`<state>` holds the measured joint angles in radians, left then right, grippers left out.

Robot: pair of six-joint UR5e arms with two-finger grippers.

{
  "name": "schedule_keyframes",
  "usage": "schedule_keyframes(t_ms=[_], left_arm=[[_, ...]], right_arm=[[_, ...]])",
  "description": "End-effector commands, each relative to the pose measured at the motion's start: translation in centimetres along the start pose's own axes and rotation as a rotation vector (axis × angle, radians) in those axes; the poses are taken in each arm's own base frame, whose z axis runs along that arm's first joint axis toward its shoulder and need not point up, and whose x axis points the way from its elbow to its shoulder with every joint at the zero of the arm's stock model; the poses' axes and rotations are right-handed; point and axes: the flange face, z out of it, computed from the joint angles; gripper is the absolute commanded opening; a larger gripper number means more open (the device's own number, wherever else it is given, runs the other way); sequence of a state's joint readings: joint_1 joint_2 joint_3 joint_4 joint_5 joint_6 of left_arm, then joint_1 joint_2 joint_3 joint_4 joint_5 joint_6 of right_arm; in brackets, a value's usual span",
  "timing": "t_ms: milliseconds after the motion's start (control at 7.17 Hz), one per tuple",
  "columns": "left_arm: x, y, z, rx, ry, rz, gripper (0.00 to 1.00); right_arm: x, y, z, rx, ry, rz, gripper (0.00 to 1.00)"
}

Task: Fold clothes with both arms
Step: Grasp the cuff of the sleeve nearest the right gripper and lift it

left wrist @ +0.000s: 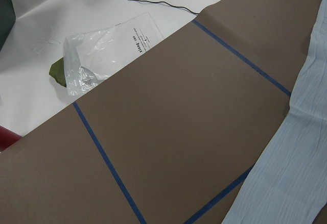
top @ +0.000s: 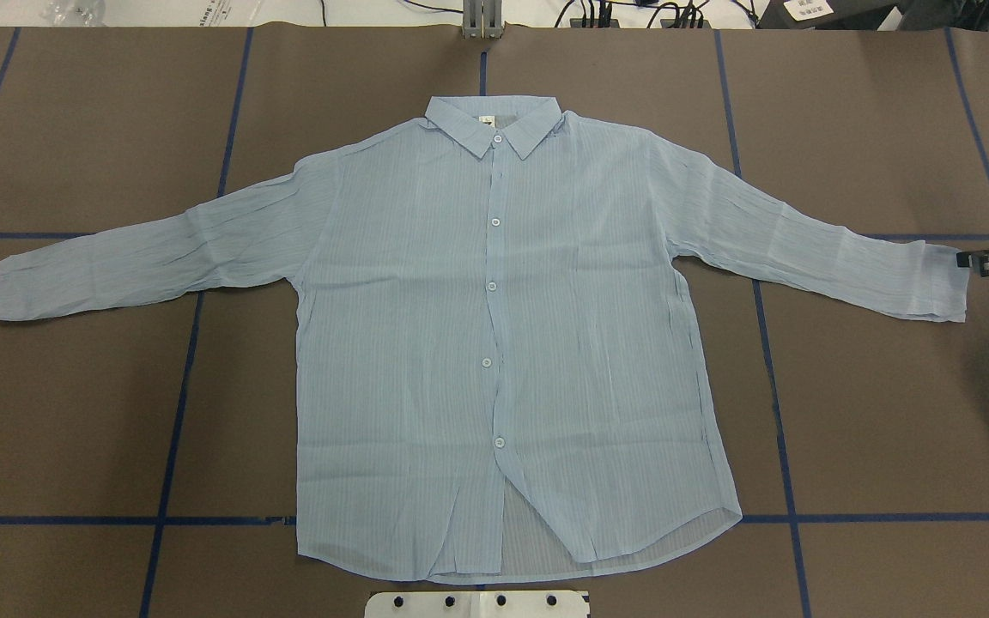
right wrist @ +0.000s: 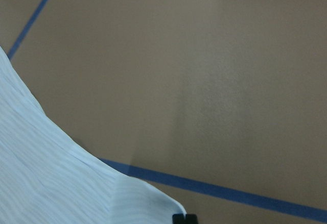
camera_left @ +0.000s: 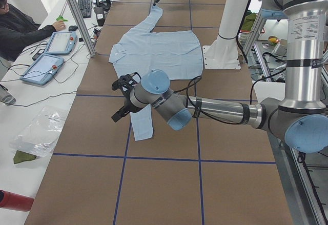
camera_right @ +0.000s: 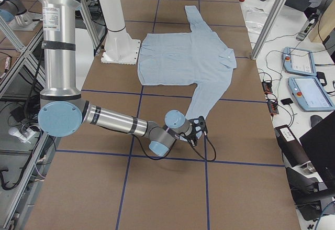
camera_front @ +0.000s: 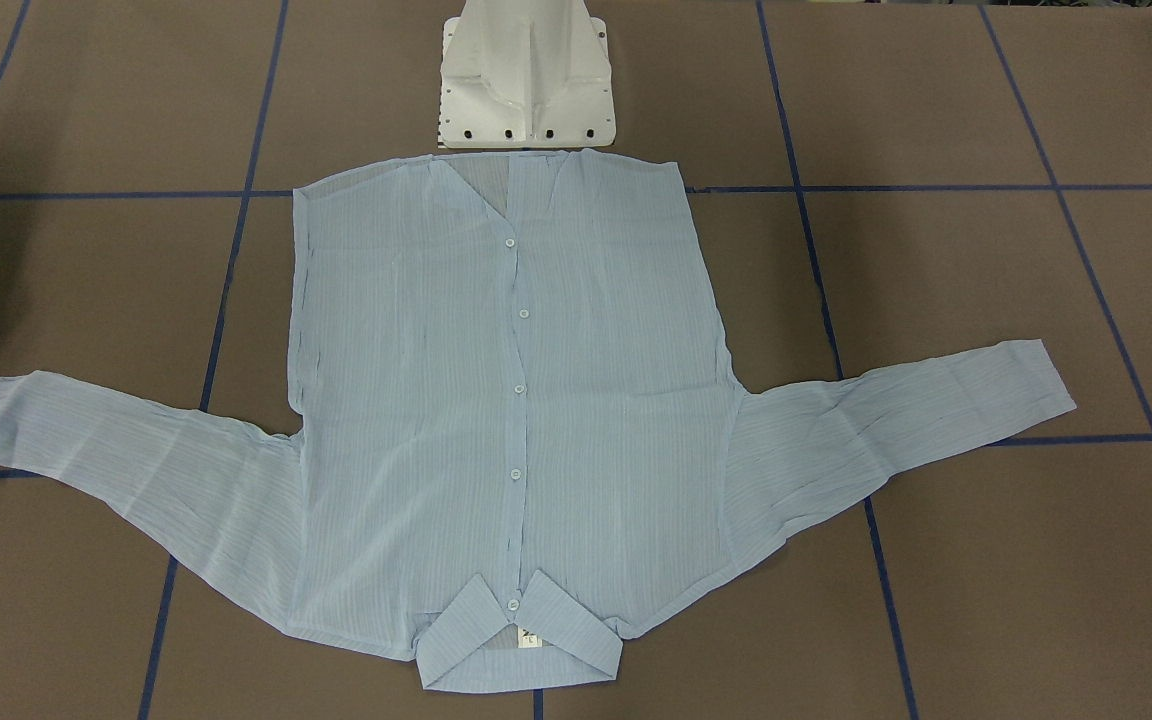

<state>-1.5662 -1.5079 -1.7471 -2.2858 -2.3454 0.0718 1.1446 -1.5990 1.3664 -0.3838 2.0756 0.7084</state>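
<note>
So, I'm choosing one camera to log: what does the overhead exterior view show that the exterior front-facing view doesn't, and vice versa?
Overhead exterior only: the black two-finger right gripper at one sleeve's cuff. Front-facing only: the sloped body of the white pedestal base. Both: the light blue, finely striped button-up shirt lying flat, buttoned, sleeves spread, on the brown table with blue tape lines.

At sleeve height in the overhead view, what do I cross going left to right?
View-left sleeve cuff → button row → view-right sleeve cuff → right end effector, at the picture's right edge just beside that cuff.
</note>
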Motion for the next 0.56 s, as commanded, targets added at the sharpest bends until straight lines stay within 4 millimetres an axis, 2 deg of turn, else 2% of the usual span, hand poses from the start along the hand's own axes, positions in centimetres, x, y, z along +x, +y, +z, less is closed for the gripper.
schedule_keyframes(t_ms=[0, 140, 279, 419], left_arm=[[0.0, 0.0, 0.0, 0.0, 0.0, -0.001, 1.0], [0.0, 0.0, 0.0, -0.001, 0.0, -0.002, 1.0], [-0.1, 0.2, 0.1, -0.003, 0.0, -0.004, 1.0], [-0.1, 0.1, 0.1, -0.002, 0.0, -0.005, 1.0]], right_arm=[[-6.5, -4.7, -4.1, 0.05, -0.029, 0.11, 0.0], [-10.1, -7.0, -6.6, 0.088, -0.023, 0.17, 0.0], [-14.6, -9.2, -8.5, 0.1, -0.004, 0.228, 0.0], [-20.0, -11.7, -9.5, 0.113, 0.014, 0.28, 0.0]])
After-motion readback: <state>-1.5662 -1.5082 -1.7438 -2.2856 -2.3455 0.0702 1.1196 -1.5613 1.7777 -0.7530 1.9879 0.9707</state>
